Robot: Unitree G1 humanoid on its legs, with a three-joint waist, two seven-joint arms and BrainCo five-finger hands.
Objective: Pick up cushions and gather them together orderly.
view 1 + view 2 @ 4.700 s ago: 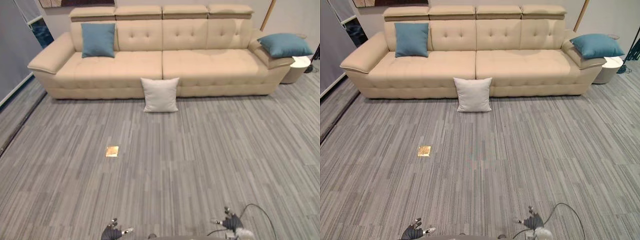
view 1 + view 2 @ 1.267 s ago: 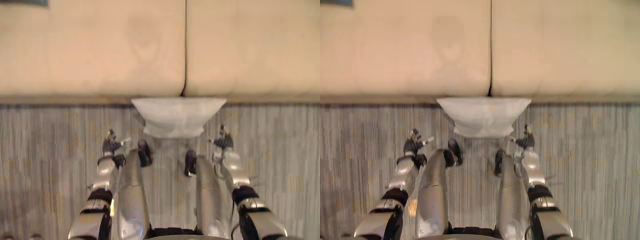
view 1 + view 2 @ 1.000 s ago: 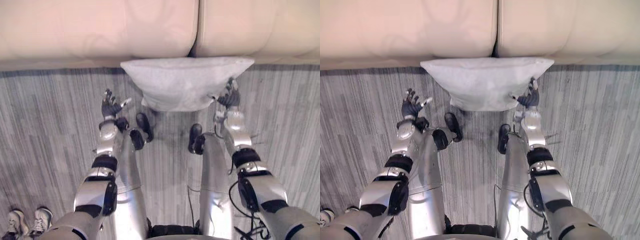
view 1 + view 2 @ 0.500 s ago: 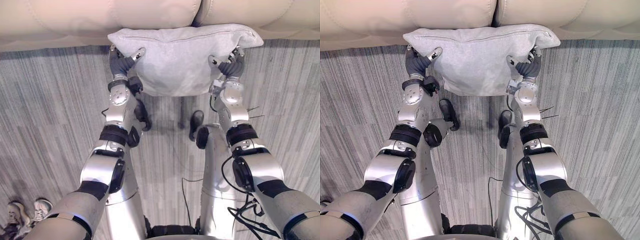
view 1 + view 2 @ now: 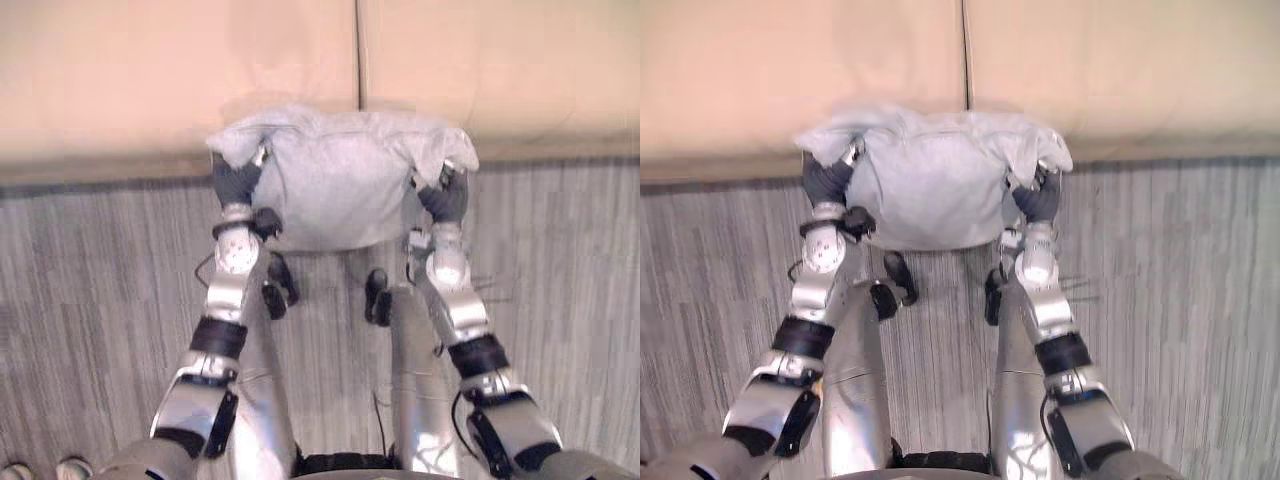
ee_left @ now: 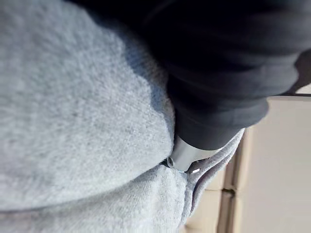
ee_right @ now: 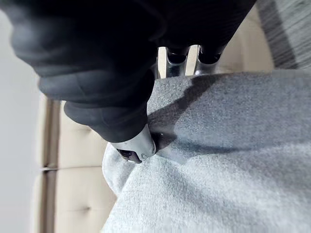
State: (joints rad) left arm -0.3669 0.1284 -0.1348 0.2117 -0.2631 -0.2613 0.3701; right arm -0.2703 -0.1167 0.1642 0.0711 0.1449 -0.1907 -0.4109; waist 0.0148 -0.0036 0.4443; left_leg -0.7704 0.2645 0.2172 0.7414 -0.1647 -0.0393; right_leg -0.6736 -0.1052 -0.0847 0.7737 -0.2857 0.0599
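Observation:
A light grey cushion (image 5: 345, 180) hangs between my two hands in front of the beige sofa (image 5: 150, 80), its upper corners bunched over them. My left hand (image 5: 237, 185) grips its left side and my right hand (image 5: 445, 195) grips its right side. In the left wrist view the thumb (image 6: 184, 156) digs into the grey cloth (image 6: 73, 121). In the right wrist view the thumb (image 7: 138, 145) presses the cushion (image 7: 218, 160) while the fingers (image 7: 177, 63) reach over its edge. Both hands are shut on the cushion.
The sofa's seat front runs across the far side, with a seam (image 5: 357, 50) between two seat pads right behind the cushion. Grey striped carpet (image 5: 90, 300) lies on both sides. A person's shoes (image 5: 40, 470) show at the near left.
Both hands have curled shut on the cushion's sides. The cushion now bunches over them. The camera has also shifted.

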